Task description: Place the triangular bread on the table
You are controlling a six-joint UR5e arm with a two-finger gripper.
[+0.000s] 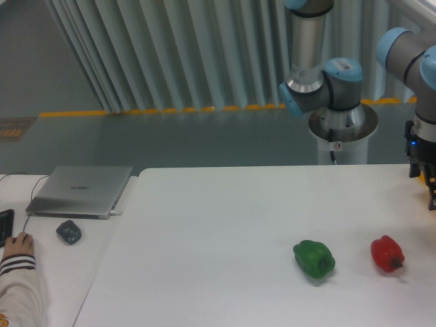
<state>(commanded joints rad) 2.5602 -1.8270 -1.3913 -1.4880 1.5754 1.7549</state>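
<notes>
- The claw [430,194] shows only at the far right edge of the view, cut by the frame; a dark wrist part with a small blue light and a bit of orange-yellow below it are all that I can see. Whether the fingers are spread or pressed together, or pinching something, I cannot tell.
- The triangular bread is not visible anywhere in this view. The bit of yellow at the claw could belong to it, but this is too small to say.
- Below and to the left of the claw, on the table [218,225], lies a red pepper [387,253], and further left a green pepper [314,259] — the two are near each other but apart, both on the near right part.
- My judgement of handling: such a flat pastry is probably light and rather stiff at its crust (softer in the centre), and it can crumble, so a gentle pinch across the rim seems the best hold.
- For placing, the wide bare middle of the table looks suitable — away from both peppers.
- On the left, an adjoining desk [68,272] carries a silver laptop [80,191], a mouse [68,232] and a person's hand [19,244].
</notes>
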